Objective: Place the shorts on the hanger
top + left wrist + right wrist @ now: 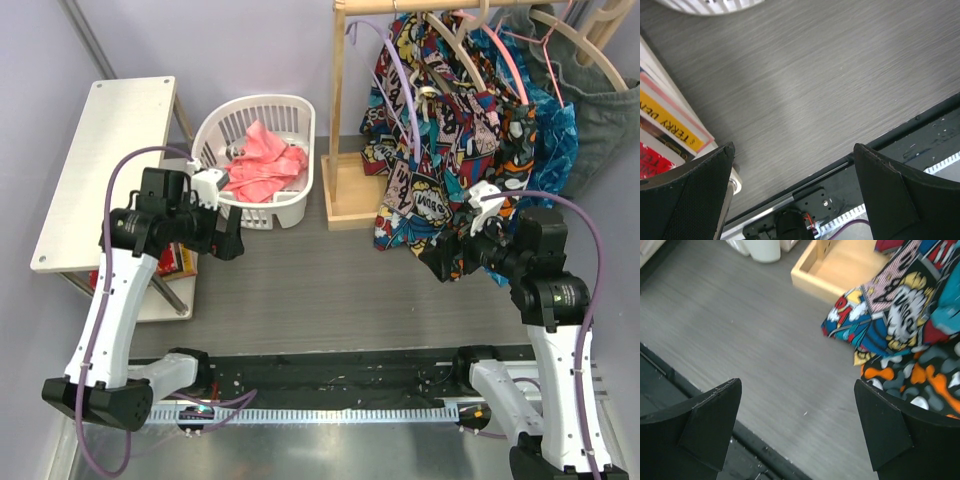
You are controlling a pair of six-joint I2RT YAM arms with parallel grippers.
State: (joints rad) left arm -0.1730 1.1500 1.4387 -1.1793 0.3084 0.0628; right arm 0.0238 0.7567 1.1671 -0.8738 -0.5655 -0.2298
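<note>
The left tool (226, 236) gapes wide and empty, far from the task, beside the basket (270, 212) that holds only a pink cloth (265, 165), while the shorts (420, 130) hang long-axis-down from the hanger (450, 48), just ahead-left of the nearer right tool (445, 262), which is also spread wide and empty.

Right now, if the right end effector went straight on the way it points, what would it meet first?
Probably the bare grey table, not cloth. The open right end effector aims at it; the shorts hang beside that line, though depth is unclear.
</note>
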